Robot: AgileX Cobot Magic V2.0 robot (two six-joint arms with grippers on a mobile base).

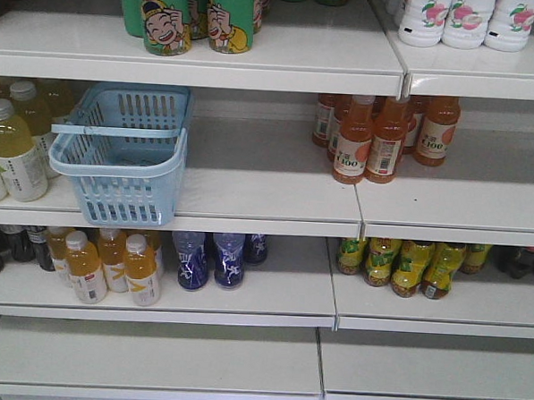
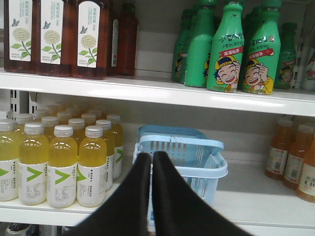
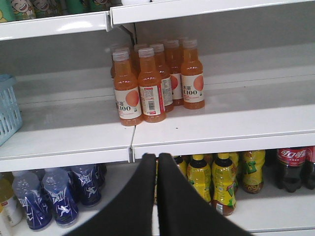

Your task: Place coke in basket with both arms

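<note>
The coke is in view at the lower right of the right wrist view. The light blue basket (image 1: 116, 169) stands on the left of the middle shelf, overhanging its front edge, with nothing visible inside. In the left wrist view my left gripper (image 2: 151, 155) is shut on nothing, its tips in front of the basket (image 2: 216, 169). In the right wrist view my right gripper (image 3: 156, 157) is also shut on nothing, level with the shelf's front lip. The basket's (image 3: 7, 110) corner shows at the left edge there. Neither gripper shows in the front view.
Yellow drink bottles (image 2: 64, 164) crowd the shelf just left of the basket. Orange bottles (image 1: 369, 138) stand on the same shelf to its right. Green cartoon bottles (image 2: 226, 49) fill the shelf above. Below are blue bottles (image 3: 54, 196), yellow tea bottles (image 3: 216, 182) and dark cola bottles (image 3: 290, 167).
</note>
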